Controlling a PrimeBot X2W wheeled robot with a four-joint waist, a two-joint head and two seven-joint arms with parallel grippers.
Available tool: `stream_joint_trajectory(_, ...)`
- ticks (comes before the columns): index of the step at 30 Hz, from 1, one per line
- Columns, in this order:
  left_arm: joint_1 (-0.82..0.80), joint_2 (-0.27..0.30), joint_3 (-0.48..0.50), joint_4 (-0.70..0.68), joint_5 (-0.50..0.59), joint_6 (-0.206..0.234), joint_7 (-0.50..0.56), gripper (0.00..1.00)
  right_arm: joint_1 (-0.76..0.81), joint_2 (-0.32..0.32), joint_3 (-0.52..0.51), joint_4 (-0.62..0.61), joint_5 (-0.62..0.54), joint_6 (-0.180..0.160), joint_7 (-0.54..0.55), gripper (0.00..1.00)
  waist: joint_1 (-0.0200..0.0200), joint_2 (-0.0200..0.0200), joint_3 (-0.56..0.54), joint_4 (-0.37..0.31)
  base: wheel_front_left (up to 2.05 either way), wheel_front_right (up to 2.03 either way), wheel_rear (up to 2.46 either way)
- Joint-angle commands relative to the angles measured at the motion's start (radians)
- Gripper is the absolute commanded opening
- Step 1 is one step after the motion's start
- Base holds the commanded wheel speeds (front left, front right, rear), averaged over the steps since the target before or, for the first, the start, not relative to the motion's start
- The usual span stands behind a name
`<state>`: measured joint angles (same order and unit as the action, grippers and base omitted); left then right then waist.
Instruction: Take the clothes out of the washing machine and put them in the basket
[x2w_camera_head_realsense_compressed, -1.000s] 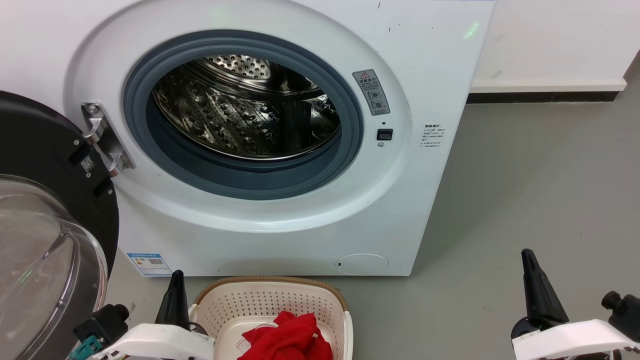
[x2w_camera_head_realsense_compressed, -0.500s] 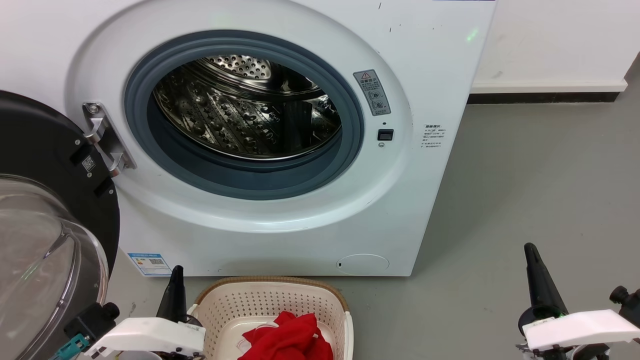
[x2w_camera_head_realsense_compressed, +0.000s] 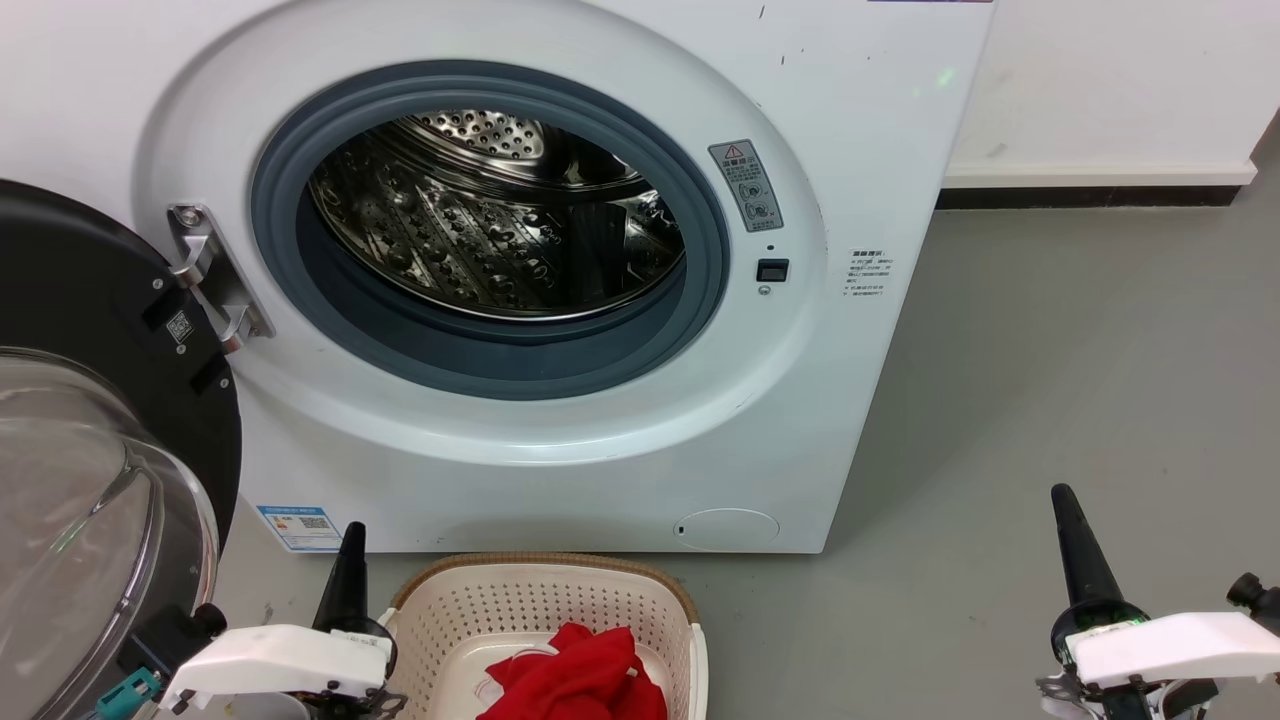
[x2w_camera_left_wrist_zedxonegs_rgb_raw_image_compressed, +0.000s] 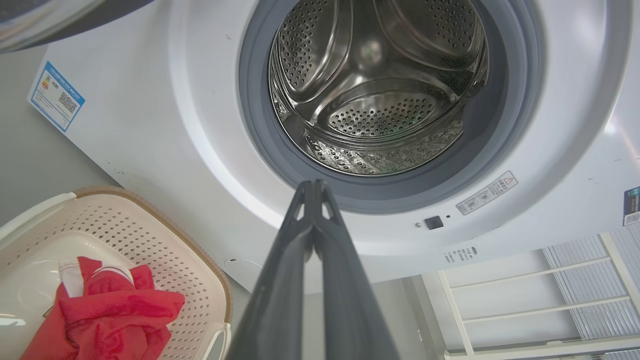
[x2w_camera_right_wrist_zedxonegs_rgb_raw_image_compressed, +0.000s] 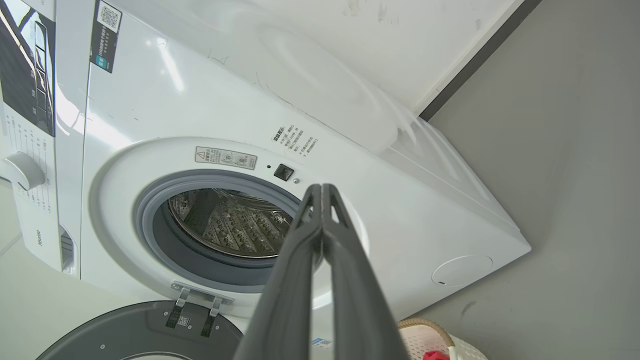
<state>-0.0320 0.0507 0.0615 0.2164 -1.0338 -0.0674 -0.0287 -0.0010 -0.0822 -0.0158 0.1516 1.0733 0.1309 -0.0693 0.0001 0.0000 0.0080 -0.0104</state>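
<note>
My left gripper (x2w_camera_head_realsense_compressed: 353, 537), at 7 o'clock in the head view, has its fingers pressed together on nothing, just beside the basket (x2w_camera_head_realsense_compressed: 542, 563). My right gripper (x2w_camera_head_realsense_compressed: 1067, 500), at 4 o'clock, is likewise closed and empty above the grey floor (x2w_camera_head_realsense_compressed: 1080, 340). A white wall (x2w_camera_head_realsense_compressed: 1100, 80) with dark skirting runs at 2 o'clock. The black-rimmed glass door (x2w_camera_head_realsense_compressed: 80, 290) hangs open at 9 o'clock. At 6 o'clock the red clothes (x2w_camera_head_realsense_compressed: 580, 680) lie bunched inside the basket, which sits in front of the washing machine (x2w_camera_head_realsense_compressed: 880, 120). Its steel drum (x2w_camera_head_realsense_compressed: 480, 230) shows through the open porthole.
</note>
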Motion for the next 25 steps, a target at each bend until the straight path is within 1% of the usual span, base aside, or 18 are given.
stream_joint_trajectory(1, -0.026, 0.000, 0.003, -0.007, -0.017, -0.007, 0.006, 0.00, -0.031, -0.006, -0.002, -0.004, 0.019, 0.000, 0.003, 0.00, -0.0001, 0.0000, 0.000, 0.000, 0.00, 0.00, 0.00)
stream_joint_trajectory(16, -0.046, 0.000, 0.020, 0.005, -0.196, -0.026, 0.050, 0.00, -0.055, -0.006, -0.018, 0.026, 0.198, 0.000, 0.049, 0.00, -0.0001, 0.0000, -0.001, 0.003, 0.00, 0.00, 0.00)
stream_joint_trajectory(25, -0.053, 0.000, 0.028, 0.010, -0.281, -0.034, 0.071, 0.00, -0.069, -0.005, -0.026, 0.041, 0.282, 0.000, 0.071, 0.00, -0.0001, 0.0000, -0.002, 0.004, 0.00, 0.00, 0.00)
